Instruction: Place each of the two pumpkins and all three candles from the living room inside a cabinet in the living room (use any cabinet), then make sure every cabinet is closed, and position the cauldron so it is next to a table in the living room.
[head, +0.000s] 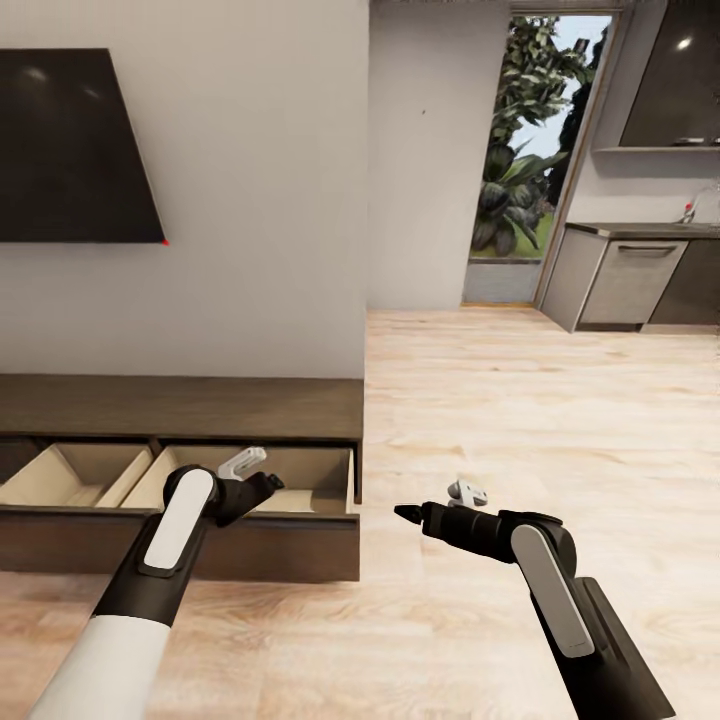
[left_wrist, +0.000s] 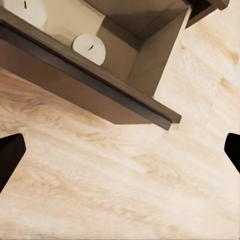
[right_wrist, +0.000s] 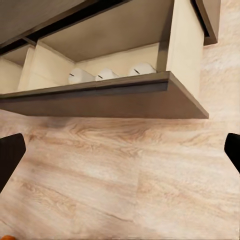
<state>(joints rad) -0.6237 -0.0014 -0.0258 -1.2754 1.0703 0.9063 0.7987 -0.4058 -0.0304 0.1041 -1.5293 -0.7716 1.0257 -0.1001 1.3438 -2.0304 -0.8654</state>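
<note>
Inside the right-hand drawer of the long, low dark-brown wooden cabinet (head: 200, 405), near its front edge, lie three short round white candles (right_wrist: 107, 75). Both drawers stand open, so closing remains. Left hand (left_wrist: 120, 150) and right hand (right_wrist: 120, 152) hover wide and empty above pale wooden floor (head: 520, 420).

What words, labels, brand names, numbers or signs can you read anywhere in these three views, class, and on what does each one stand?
None can be read.
The cabinet, its open drawer and the three candles carry no lettering.
The dark wall screen is blank apart from a small red dot at its corner.
The left gripper and right gripper show no markings.
</note>
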